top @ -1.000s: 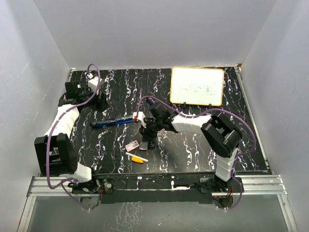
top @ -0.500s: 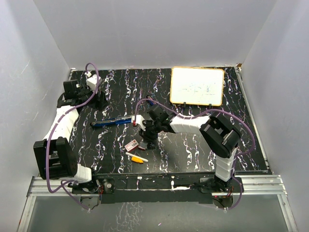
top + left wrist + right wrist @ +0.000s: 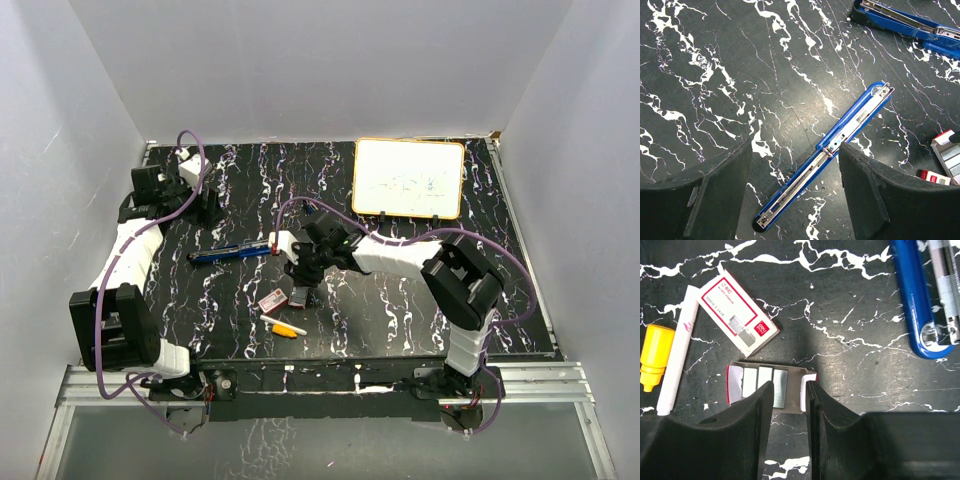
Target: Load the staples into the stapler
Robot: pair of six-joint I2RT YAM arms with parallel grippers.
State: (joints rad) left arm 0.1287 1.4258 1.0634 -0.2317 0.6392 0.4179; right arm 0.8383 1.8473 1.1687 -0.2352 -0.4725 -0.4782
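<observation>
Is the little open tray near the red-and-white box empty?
No, several silvery staple strips lie side by side inside the small open tray.

Overhead view of a black, white-veined table between pale walls. The right gripper points down mid-table, just beside a red-and-white staple box, a white stick and a small yellow bottle. A blue stapler lies opened flat. The left gripper is far left, and a whiteboard is far right.
</observation>
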